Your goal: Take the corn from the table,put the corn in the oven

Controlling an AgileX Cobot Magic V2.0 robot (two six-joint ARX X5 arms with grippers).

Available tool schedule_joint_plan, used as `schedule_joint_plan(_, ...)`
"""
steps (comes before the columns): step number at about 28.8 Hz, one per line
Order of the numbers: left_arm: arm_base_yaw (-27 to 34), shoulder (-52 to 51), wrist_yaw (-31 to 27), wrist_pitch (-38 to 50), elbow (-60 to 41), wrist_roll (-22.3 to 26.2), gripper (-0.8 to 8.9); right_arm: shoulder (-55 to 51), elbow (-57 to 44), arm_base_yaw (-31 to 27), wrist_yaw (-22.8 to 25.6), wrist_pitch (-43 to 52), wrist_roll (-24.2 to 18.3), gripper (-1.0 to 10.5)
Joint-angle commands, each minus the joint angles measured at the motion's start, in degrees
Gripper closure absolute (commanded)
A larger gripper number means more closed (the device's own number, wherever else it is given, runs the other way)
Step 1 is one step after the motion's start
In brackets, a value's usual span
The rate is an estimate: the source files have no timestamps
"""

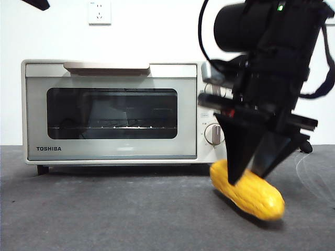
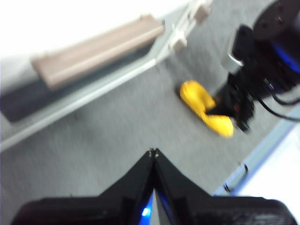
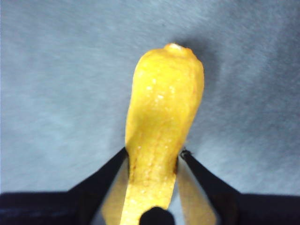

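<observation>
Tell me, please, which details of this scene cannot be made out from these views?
- Front view: the right gripper covers the corn's middle and the oven's upper knob.
- Left wrist view: motion blur hides the kernels.
- Right wrist view: the corn's near end is cut off by the edge.

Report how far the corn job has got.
Done: the right gripper has its fingers shut on the corn. In hand: the corn sits low, tilted, just over the table in front of the TOSHIBA oven. Left: the oven door looks closed, so opening it and loading remain. The left gripper waits, shut.
</observation>
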Motion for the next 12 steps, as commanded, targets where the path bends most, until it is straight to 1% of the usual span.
schedule_joint_plan(1,-0.13,0.02,0.28,3.23,0.04,-0.44,8.19,-3.74,1.31,1.73,-1.92,-0.76,0.87,9.6)
schedule_joint_plan(3,-0.13,0.26,0.26,7.08,0.04,-1.73,8.19,-8.04,2.58,3.72,-1.97,-2.19,1.36,9.6)
schedule_joint_plan(5,-0.13,0.90,0.26,10.62,0.04,-1.97,8.19,-12.37,4.28,5.77,-1.95,-3.37,2.73,9.6)
schedule_joint_plan(7,-0.13,2.08,0.26,13.57,0.04,-2.60,8.19,-16.74,6.08,7.82,-1.95,-3.63,3.19,9.6)
schedule_joint_plan(9,-0.13,3.54,0.24,15.28,0.04,-2.62,8.19,-19.98,7.78,9.20,-1.90,-3.65,4.20,9.6)
schedule_joint_plan(12,-0.13,5.88,0.24,16.15,0.04,-2.60,8.19,-23.47,10.19,10.73,-1.81,-3.65,4.59,9.6)
